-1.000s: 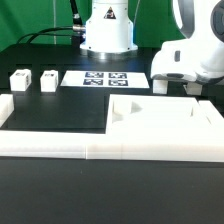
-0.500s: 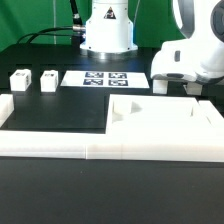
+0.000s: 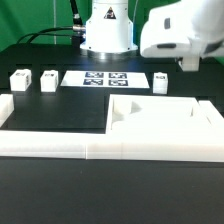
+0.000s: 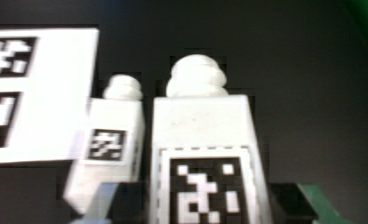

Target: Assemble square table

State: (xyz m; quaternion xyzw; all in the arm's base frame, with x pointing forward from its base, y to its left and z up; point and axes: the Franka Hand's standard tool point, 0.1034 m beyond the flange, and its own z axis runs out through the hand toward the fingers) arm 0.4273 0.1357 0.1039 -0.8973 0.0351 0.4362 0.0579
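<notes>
Claw (image 4: pixel 199 200) first: it looks clamped on a white leg. In the wrist view the held leg (image 4: pixel 202 130) sits right between its two sides, with its tag showing and its round tip pointing away. In the exterior view the claw hangs high at about 2 o'clock.

Nearest in the exterior view, the long white border wall (image 3: pixel 60 148) runs across at 6 o'clock. Just behind it, the square slab (image 3: pixel 170 120) lies flat on the dark surface (image 3: pixel 60 110) at about 3 o'clock. Farther back, a second leg (image 3: pixel 160 82) lies flat at 2 o'clock, close under the claw and near the end of the marker board (image 3: pixel 100 78). Two more legs (image 3: pixel 19 80) (image 3: pixel 47 80) lie flat at 10 o'clock. The robot base (image 3: pixel 105 30) is farthest, at 12 o'clock.

The job now, I think, is to carry the held leg to the slab. Go slow and keep the leg straight. Lift clear of the second leg so it does not shift. I cannot see a hole in the slab, so find it before going down.
</notes>
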